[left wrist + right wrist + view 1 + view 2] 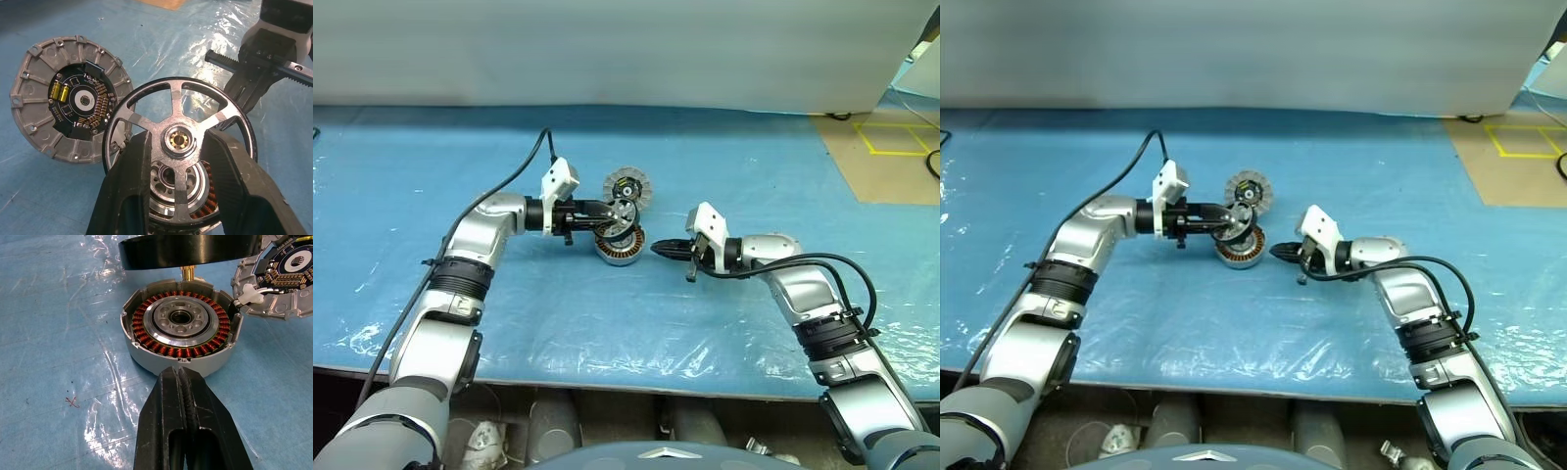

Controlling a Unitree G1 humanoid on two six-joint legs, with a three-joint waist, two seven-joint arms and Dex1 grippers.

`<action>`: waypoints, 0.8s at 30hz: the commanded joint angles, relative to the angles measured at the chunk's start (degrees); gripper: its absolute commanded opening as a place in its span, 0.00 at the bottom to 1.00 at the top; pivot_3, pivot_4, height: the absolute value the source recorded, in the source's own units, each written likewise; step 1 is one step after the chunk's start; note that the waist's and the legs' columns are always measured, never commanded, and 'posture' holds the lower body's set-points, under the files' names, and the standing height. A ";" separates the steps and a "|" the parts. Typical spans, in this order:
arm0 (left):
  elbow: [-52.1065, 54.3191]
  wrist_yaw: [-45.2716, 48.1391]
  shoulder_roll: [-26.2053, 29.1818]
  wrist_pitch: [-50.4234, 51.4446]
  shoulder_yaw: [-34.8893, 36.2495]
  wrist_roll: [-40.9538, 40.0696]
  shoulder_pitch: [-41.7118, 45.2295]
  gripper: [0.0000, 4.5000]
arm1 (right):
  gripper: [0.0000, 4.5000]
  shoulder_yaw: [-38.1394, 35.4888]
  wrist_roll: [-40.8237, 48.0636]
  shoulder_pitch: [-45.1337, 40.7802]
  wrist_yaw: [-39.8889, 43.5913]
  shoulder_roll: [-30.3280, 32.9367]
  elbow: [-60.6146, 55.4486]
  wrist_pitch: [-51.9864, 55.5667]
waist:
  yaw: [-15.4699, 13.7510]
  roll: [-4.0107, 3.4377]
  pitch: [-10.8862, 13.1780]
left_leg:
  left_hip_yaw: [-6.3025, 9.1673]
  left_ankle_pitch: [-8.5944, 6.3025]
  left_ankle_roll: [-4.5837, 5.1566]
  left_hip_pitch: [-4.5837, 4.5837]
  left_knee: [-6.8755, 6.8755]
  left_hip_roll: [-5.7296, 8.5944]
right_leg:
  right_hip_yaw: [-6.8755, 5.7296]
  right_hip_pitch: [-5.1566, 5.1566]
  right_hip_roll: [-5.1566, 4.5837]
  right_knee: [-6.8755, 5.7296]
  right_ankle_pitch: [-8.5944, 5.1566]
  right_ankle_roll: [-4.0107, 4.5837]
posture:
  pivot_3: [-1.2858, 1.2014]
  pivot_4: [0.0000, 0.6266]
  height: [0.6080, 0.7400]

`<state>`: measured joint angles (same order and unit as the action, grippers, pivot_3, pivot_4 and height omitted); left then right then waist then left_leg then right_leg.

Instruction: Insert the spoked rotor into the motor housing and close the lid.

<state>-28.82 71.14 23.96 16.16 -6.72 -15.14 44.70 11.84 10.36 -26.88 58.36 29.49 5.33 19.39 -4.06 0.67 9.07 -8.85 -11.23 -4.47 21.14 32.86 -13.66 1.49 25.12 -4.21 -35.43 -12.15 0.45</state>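
Blue plastic sheeting (724, 176) covered the bench, on which the motor housing (182, 328) sat upright with its copper windings exposed and the lid (68, 98) lying open beside it, ribbed face and black centre showing. At inspection the left end effector (178, 161) was clamped on the spoked rotor (181, 139), fingers gripping either side of its hub, holding it just above the housing without seating it. Close beside the housing, the right end effector (182, 382) rested with fingers pressed together, empty and pointing at its wall.
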 commanded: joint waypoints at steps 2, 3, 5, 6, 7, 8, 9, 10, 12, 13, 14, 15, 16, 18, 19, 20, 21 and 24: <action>-0.84 -0.52 -0.91 -3.42 0.08 0.91 -0.03 0.30 | 0.00 -1.71 1.06 0.32 -0.60 0.67 -3.50 0.50 | -0.01 0.00 0.00 | 0.00 0.00 0.00 0.00 0.00 0.00 | 0.00 0.00 0.00 0.00 0.00 0.00 | 0.52 0.24 1.00; -1.22 -0.71 -1.10 -3.94 0.16 1.10 -0.11 0.30 | 0.00 -1.69 1.09 0.37 -0.66 0.67 -3.60 0.59 | 0.01 0.00 0.00 | 0.00 0.00 0.00 0.00 0.00 0.00 | 0.00 0.00 0.00 0.00 0.00 0.00 | 0.52 0.24 1.00; -1.96 -1.08 -1.50 -4.97 0.51 1.35 -0.18 0.30 | 0.00 -1.68 1.14 0.39 -0.78 0.63 -3.75 0.75 | 0.00 0.00 0.00 | 0.00 0.00 0.00 -0.01 0.00 0.00 | 0.00 0.00 0.00 0.00 0.00 0.00 | 0.52 0.24 1.00; -2.29 -1.21 -1.72 -5.15 0.73 1.31 -0.24 0.30 | 0.00 -1.66 1.17 0.36 -0.85 0.61 -3.79 0.83 | 0.00 0.01 0.01 | 0.00 0.00 0.00 0.00 0.00 0.00 | 0.00 0.00 0.00 0.00 0.00 0.00 | 0.52 0.24 1.00; -2.58 -1.27 -1.78 -5.38 0.57 1.66 -0.40 0.30 | 0.00 -1.64 1.14 0.30 -0.91 0.58 -3.75 0.85 | 0.00 0.01 0.01 | 0.00 0.00 0.00 0.00 0.00 0.00 | 0.00 0.00 0.00 0.00 0.00 0.00 | 0.52 0.24 1.00; -2.81 -1.35 -1.76 -5.70 0.34 2.07 -0.60 0.30 | 0.00 -1.62 1.14 0.26 -0.97 0.55 -3.74 0.88 | 0.00 0.01 0.01 | 0.00 0.00 0.00 0.00 0.00 0.00 | 0.00 0.00 0.00 0.00 0.00 0.00 | 0.52 0.24 1.00; -3.00 -1.42 -1.83 -5.99 0.24 2.29 -0.80 0.30 | 0.00 -1.61 1.13 0.22 -1.03 0.53 -3.72 0.88 | 0.00 0.01 0.01 | 0.00 0.00 0.00 0.00 0.00 0.00 | 0.00 0.00 0.00 0.00 0.00 0.00 | 0.52 0.24 1.00; -3.13 -1.47 -1.91 -6.21 0.23 2.40 -0.93 0.30 | 0.00 -1.60 1.15 0.20 -1.07 0.52 -3.71 0.89 | 0.00 0.01 0.01 | 0.00 0.00 0.00 0.00 0.00 0.00 | 0.00 0.00 0.00 0.00 0.00 0.00 | 0.52 0.24 1.00; -3.18 -1.46 -2.05 -6.28 0.29 2.44 -1.17 0.30 | 0.00 -1.55 1.12 0.17 -1.13 0.52 -3.64 0.84 | 0.00 0.01 0.01 | 0.00 0.00 0.00 -0.01 -0.01 0.00 | 0.00 0.00 0.00 0.00 0.00 0.00 | 0.52 0.24 1.00; -3.17 -1.43 -2.04 -6.30 0.25 2.54 -1.26 0.30 | 0.00 -1.54 1.12 0.15 -1.15 0.51 -3.60 0.82 | 0.00 0.01 0.01 | 0.00 0.00 0.00 0.00 -0.01 0.00 | 0.00 0.00 0.00 0.01 0.00 0.00 | 0.52 0.24 1.00; -3.14 -1.50 -2.13 -6.29 0.39 2.47 -1.32 0.30 | 0.00 -1.51 1.12 0.14 -1.15 0.50 -3.57 0.82 | 0.00 0.01 0.01 | 0.00 0.00 0.00 0.00 -0.01 0.00 | 0.00 0.00 0.00 0.01 0.00 0.00 | 0.52 0.24 1.00; -3.12 -1.59 -2.25 -6.28 0.60 2.32 -1.37 0.30 | 0.00 -1.49 1.11 0.14 -1.16 0.48 -3.54 0.81 | -0.01 0.01 0.01 | 0.00 0.00 0.00 0.00 -0.01 0.00 | 0.00 0.00 0.00 0.01 0.00 0.00 | 0.52 0.24 1.00; -3.19 -1.65 -2.33 -6.39 0.77 2.24 -1.38 0.30 | 0.00 -1.44 1.07 0.11 -1.21 0.42 -3.48 0.79 | -0.01 0.01 0.01 | 0.01 0.00 0.00 0.00 -0.01 0.00 | 0.00 0.00 0.00 0.01 0.00 0.00 | 0.52 0.24 1.00; -3.42 -1.75 -2.47 -6.49 0.93 2.18 -1.52 0.30 | 0.00 -1.32 0.99 0.04 -1.31 0.28 -3.39 0.78 | -0.01 0.01 0.01 | 0.01 0.00 0.00 -0.01 0.00 0.00 | 0.00 0.00 0.00 0.01 0.00 0.00 | 0.52 0.24 1.00; -3.42 -1.72 -2.48 -6.50 0.81 2.27 -1.76 0.30 | 0.00 -1.29 0.98 0.06 -1.35 0.24 -3.41 0.78 | -0.01 0.01 0.01 | 0.01 0.00 0.00 -0.01 -0.01 0.00 | 0.00 0.00 0.00 0.01 0.00 0.00 | 0.52 0.24 1.00; -3.34 -1.69 -2.48 -6.47 0.69 2.34 -1.99 0.30 | 0.00 -1.27 0.97 0.08 -1.37 0.23 -3.44 0.79 | -0.01 0.01 0.01 | 0.01 0.00 0.00 -0.01 -0.01 0.00 | 0.00 0.00 0.00 0.01 0.00 0.00 | 0.52 0.24 1.00; -3.28 -1.70 -2.50 -6.49 0.57 2.44 -2.23 0.30 | 0.00 -1.27 0.96 0.07 -1.40 0.21 -3.40 0.75 | 0.00 0.01 0.01 | 0.01 0.00 0.00 -0.01 -0.01 0.00 | 0.01 0.00 0.00 0.01 0.00 0.00 | 0.52 0.24 1.00; -3.14 -1.95 -2.67 -6.49 0.68 2.38 -2.61 0.30 | 0.00 -1.27 0.88 -0.02 -1.45 0.20 -3.16 0.63 | 0.01 0.01 0.01 | 0.01 0.00 0.00 0.00 -0.01 -0.01 | 0.00 0.00 0.00 0.01 0.00 0.00 | 0.52 0.24 1.00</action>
<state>-32.93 69.45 21.21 10.52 -6.73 -12.34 42.03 11.82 10.46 -26.26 57.10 29.61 3.85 20.46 -4.05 0.68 9.08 -8.84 -11.23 -4.47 21.14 32.85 -13.66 1.50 25.12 -4.22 -35.41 -12.15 0.45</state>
